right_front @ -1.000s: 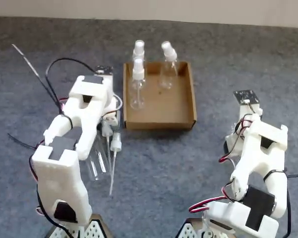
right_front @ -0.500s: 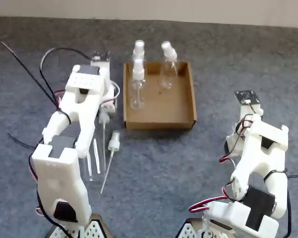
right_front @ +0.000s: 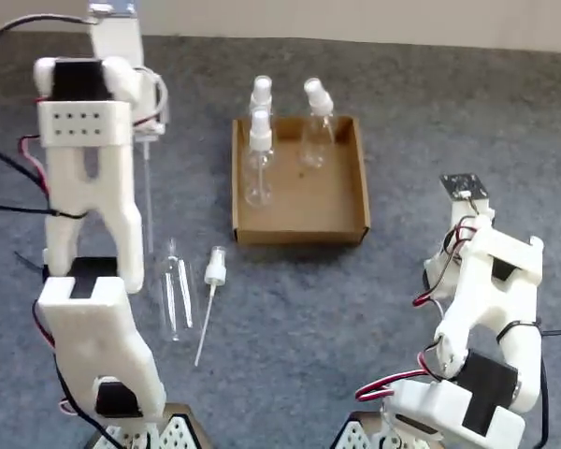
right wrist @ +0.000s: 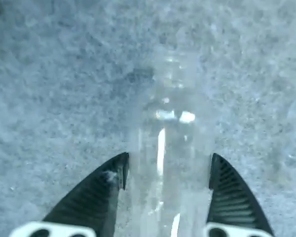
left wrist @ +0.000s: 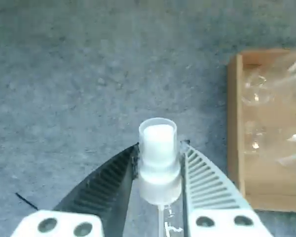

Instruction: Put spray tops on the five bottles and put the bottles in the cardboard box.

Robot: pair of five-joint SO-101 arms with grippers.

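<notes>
My left gripper (left wrist: 159, 145) is shut on a white spray top (left wrist: 158, 163) and is raised at the far left of the table (right_front: 142, 126), to the left of the cardboard box. The top's thin tube (right_front: 148, 192) hangs down. Below it on the carpet lie a clear bottle (right_front: 173, 295) without a top and a second spray top (right_front: 214, 271) with its tube. The cardboard box (right_front: 355, 229) holds three bottles with spray tops (right_front: 260, 140). My right gripper (right wrist: 167, 160) at the right side is open around another clear bottle (right wrist: 165, 123).
The grey carpet (right_front: 299, 309) lies bare between the two arms in front of the box. Black cables (right_front: 9, 178) trail at the left arm. The box edge (left wrist: 234, 123) is close beside the left gripper.
My left arm has risen and swung toward the far left with the spray top, pulling its tube off the carpet. The lying bottle and second top stay behind. The right arm has not moved.
</notes>
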